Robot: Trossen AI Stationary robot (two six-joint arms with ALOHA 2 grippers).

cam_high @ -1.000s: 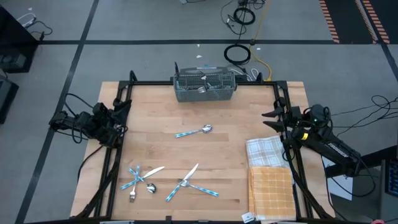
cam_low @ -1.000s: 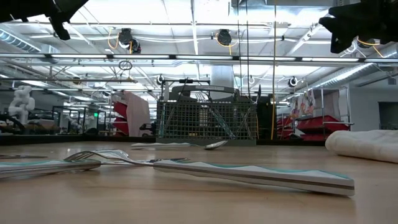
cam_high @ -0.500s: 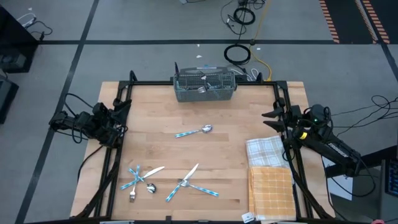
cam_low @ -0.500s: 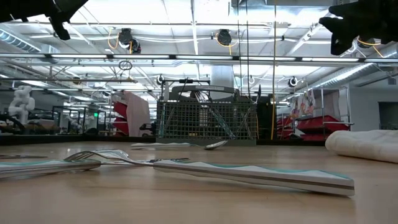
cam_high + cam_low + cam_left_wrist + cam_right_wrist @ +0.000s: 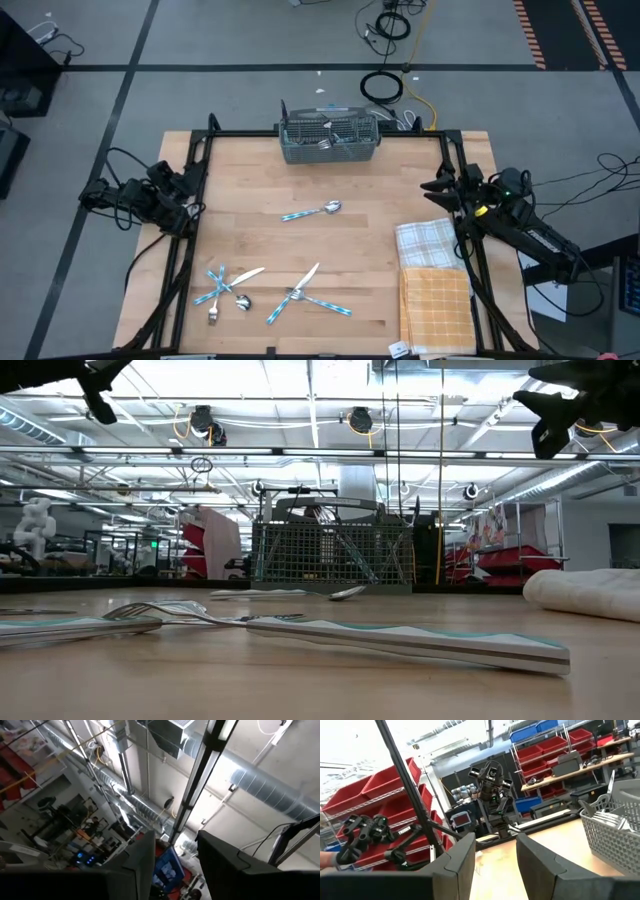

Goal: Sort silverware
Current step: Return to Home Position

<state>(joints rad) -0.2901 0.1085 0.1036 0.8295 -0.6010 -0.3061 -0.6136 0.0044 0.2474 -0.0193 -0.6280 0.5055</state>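
The silverware has shiny heads and light blue handles. One spoon [image 5: 312,211] lies alone mid-table. A crossed cluster [image 5: 226,286] lies near the front left, and another crossed group [image 5: 306,295] lies beside it. More pieces stand in the grey wire caddy [image 5: 330,140] at the far edge. My left gripper [image 5: 194,172] hovers open at the table's left edge, tipped upward toward the ceiling [image 5: 175,852]. My right gripper [image 5: 432,187] hovers open at the right edge, facing across the table [image 5: 495,852]. Neither has anything between its fingers.
A white plaid towel [image 5: 428,243] and an orange checked towel [image 5: 436,304] lie at the front right, near the right arm. A black frame [image 5: 320,133] runs around the table. Bare wood lies between the lone spoon and the caddy.
Both grippers have rolled about their own pointing lines while staying in place at the table's side edges. Their fingers keep the same gap. No silverware has moved.
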